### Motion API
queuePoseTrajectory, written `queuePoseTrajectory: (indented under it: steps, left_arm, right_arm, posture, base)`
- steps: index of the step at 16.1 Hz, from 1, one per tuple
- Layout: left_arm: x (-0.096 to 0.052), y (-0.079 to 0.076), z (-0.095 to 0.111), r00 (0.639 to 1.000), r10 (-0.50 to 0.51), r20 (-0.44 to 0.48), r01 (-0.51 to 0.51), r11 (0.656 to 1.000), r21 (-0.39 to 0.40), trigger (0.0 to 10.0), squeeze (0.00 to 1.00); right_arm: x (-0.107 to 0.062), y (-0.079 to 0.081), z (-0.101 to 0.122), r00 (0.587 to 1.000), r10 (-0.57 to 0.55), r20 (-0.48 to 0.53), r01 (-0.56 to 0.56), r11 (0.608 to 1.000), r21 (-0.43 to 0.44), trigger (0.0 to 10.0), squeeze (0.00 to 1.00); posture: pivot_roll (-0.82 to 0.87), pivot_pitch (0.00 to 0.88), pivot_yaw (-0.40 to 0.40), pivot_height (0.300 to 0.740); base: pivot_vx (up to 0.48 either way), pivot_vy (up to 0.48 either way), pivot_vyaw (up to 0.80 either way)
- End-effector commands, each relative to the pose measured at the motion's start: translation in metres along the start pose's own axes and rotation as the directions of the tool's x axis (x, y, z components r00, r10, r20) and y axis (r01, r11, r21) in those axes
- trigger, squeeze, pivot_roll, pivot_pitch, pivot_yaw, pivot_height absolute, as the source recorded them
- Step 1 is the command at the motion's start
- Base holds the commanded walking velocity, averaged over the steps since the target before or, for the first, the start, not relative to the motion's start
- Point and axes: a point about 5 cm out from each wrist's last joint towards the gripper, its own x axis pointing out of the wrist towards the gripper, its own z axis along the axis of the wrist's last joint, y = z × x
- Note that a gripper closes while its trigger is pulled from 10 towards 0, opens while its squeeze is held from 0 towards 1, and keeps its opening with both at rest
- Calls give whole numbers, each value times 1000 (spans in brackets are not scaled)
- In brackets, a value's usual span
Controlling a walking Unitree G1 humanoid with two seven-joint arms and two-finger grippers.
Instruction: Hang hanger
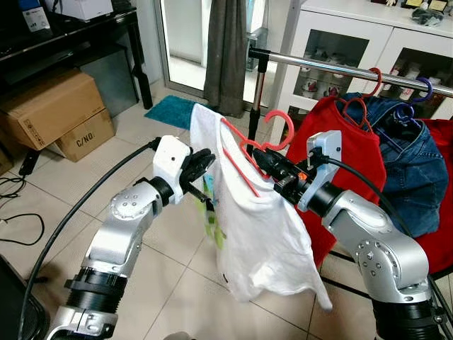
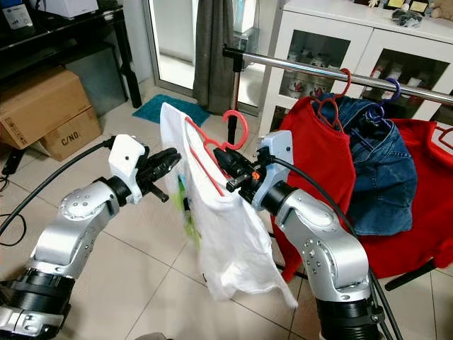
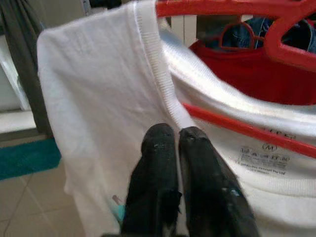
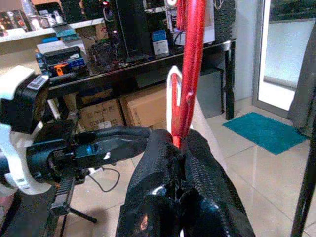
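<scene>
Red hanger with the white tee is up in the air, not on the rail yet

Head views: the right gripper (image 1: 265, 164) is pinched on the red hanger (image 1: 256, 145) just under its hook, and the white T-shirt (image 1: 258, 227) droops from it between the two arms. The left gripper (image 1: 202, 161) sits at the shirt's near shoulder. The chrome clothes rail (image 1: 333, 67) runs behind and above, already carrying a red shirt (image 1: 333, 134) and a denim jacket (image 1: 407, 163), so I'd say we're mid-carry. Left wrist view: the fingers (image 3: 158, 163) are pressed together right at the ribbed collar (image 3: 155, 64), but not nipping the fabric. Right wrist view: the fingers (image 4: 163, 163) are clamped on the hanger's red neck. Next up is probably lifting the hook over the bare stretch of rail.
</scene>
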Motion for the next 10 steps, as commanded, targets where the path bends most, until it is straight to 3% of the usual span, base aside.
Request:
queuePoseTrajectory:
  steps: [1,6,7,8,9,10]
  left_arm:
    - [-3,3,4,1000,8,9,-8,1000,-2,0,0]
    - [-9,16,3,998,66,6,-66,997,-27,0,0]
    - [-8,16,5,998,68,14,-67,997,-25,1686,0]
    - [-5,11,11,998,30,50,-30,1000,-7,10000,0]
    - [-4,9,14,998,22,64,-23,1000,10,10000,176]
    - [-1,6,19,996,23,89,-28,998,56,10000,1000]
  right_arm:
    - [1,-2,6,1000,-3,21,3,999,-32,0,0]
    - [0,-1,7,999,18,27,-17,999,-28,0,0]
    - [0,-1,8,999,25,28,-24,999,-27,0,0]
    - [-1,0,8,999,33,30,-32,999,-27,0,0]
    - [-1,0,8,999,36,32,-36,999,-27,0,0]
    - [-1,0,9,998,45,36,-44,999,-24,0,0]
  posture:
    - [39,0,-8,740]
    - [42,0,-10,740]
    - [42,0,-10,740]
    - [43,0,-8,740]
    - [43,0,-8,740]
    - [40,0,-7,740]
  base:
    - [0,0,0]
    - [0,0,0]
    - [0,0,0]
    - [0,0,0]
    - [0,0,0]
    - [0,0,0]
